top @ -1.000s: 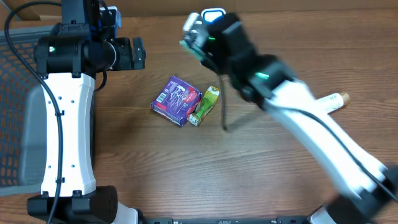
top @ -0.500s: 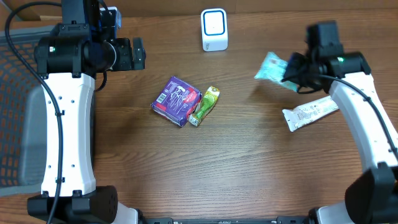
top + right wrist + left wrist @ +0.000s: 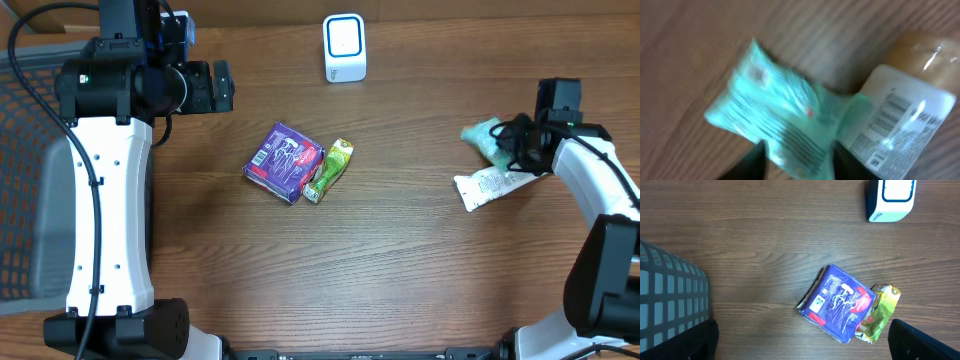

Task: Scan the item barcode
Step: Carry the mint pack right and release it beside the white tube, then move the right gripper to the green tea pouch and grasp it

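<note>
The white barcode scanner (image 3: pixel 345 47) stands at the back middle of the table and appears top right in the left wrist view (image 3: pixel 891 199). My right gripper (image 3: pixel 515 147) is low at the far right. A teal packet (image 3: pixel 485 137) lies in the gap between its parted fingers (image 3: pixel 797 165), blurred in the right wrist view (image 3: pixel 785 110). The packet rests against a white barcoded pack (image 3: pixel 495 184) (image 3: pixel 900 125). My left gripper (image 3: pixel 222 87) hangs wide open and empty at the back left (image 3: pixel 802 345), above and left of a purple packet (image 3: pixel 285 160) (image 3: pixel 842 302).
A green sachet (image 3: pixel 330 170) (image 3: pixel 877 315) lies against the purple packet's right side. A grey mesh basket (image 3: pixel 20 180) (image 3: pixel 670 305) sits at the table's left edge. Bare wood stretches across the front of the table.
My right arm has swung from the scanner to the far right with the teal packet and lowered it beside the white pack. Its jaws have parted. The left arm has not moved.
</note>
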Available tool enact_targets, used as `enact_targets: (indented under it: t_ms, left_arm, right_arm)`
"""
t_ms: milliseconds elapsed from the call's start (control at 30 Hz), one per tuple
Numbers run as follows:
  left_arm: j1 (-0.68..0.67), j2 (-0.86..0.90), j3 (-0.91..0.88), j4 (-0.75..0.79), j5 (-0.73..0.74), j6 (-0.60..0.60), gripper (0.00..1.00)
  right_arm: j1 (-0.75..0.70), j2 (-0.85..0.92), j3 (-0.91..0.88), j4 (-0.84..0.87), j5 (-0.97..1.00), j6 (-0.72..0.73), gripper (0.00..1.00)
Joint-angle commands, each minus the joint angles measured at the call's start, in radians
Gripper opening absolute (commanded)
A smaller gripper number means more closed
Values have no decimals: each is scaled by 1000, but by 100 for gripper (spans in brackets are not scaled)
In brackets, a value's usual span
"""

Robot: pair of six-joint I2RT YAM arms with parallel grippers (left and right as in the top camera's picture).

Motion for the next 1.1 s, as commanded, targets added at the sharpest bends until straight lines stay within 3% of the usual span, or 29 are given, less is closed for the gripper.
enact_targets:
  t_ms: [0,67,133,300,433,600,700,833,933,1067]
  left_arm:
    - [3,2,6,4,8,23,100]
    - [3,2,6,4,8,23,99]
    - [3,2,6,4,8,23,100]
    - [3,2,6,4,8,23,100]
    - [3,2,6,4,8,23,100]
    - [3,2,6,4,8,23,100]
    - [3,2,6,3,8,23,99]
    - [3,2,6,4,8,23,100]
    - [3,2,6,4,8,23,100]
    - [3,2,6,4,8,23,99]
  right_arm:
    - [3,-12,30,-26,-30,-62,61]
    - [4,-19,85,-89,-84,-127,77]
    - [18,-23,179,-203,-103,-155,83]
    - [102,-24,358,-373,-236,-250,79]
    - [233,-16,364,-374,-354,-248,80]
    - [431,42,337,-336,-352,-175,74]
    - [537,87,319,-265,-336,-106,63]
    - [640,150,319,-153,-333,-35,25]
    - [684,192,319,-87,-332,4,5]
    - [726,241,319,-23,-333,46,4]
